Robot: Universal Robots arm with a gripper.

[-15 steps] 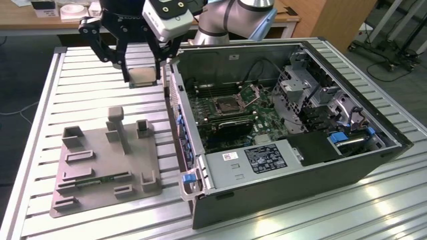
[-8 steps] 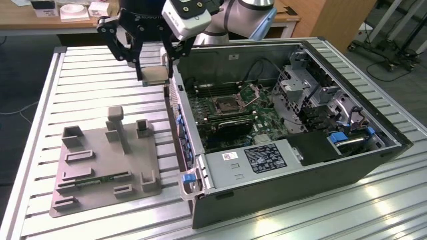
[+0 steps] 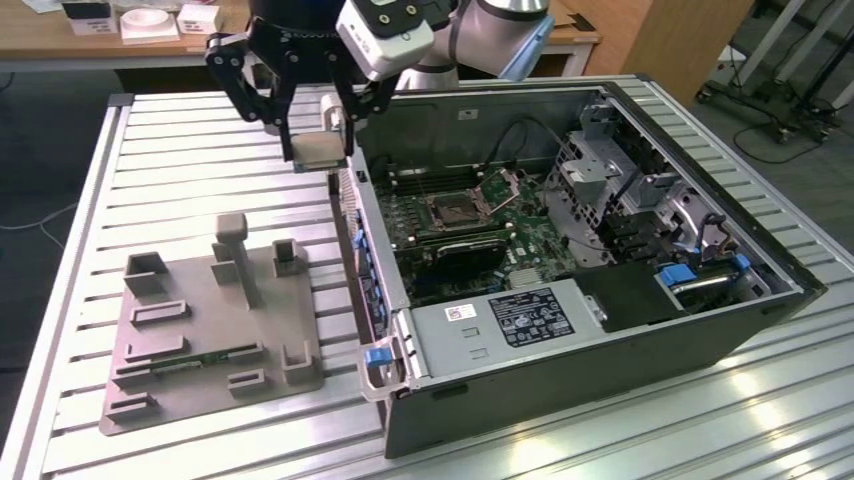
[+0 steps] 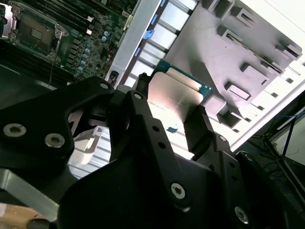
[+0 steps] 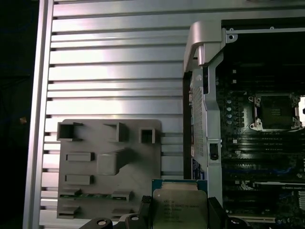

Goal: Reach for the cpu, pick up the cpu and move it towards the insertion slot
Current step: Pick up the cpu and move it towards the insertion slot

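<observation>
- In the first wrist view I see my pincer (image 5: 179,217) at the lower edge of the frame, its two dark fingers (image 5: 144,210) clamped on opposite sides of the cpu (image 5: 179,206).
- The cpu's silver lid faces that camera and its green rim shows along the top edge; it is square, so I can name no long axis. In the second wrist view the same chip (image 4: 174,98) sits between the black finger links (image 4: 200,129), its flat face turned toward the arm.
- In the exterior view the pincer (image 3: 318,150) hangs in the upper left of the frame, fingers pointing down, holding the pale chip (image 3: 319,148) clear of the counter (image 3: 187,170) and just beside the open computer case (image 3: 574,260).
- The arm's grey wrist joints and a camera block rise out of the top edge of that frame.
- Below and left lies the grey plastic tray (image 3: 200,320) on the ribbed metal counter.
- Further right, inside the case, the insertion slot (image 3: 458,208) sits on the motherboard, dark centre framed in metal, well apart from the cpu.
- At the far top left, a wooden desk (image 3: 80,45) carries small white boxes; cables lie on the floor at the upper right.
</observation>
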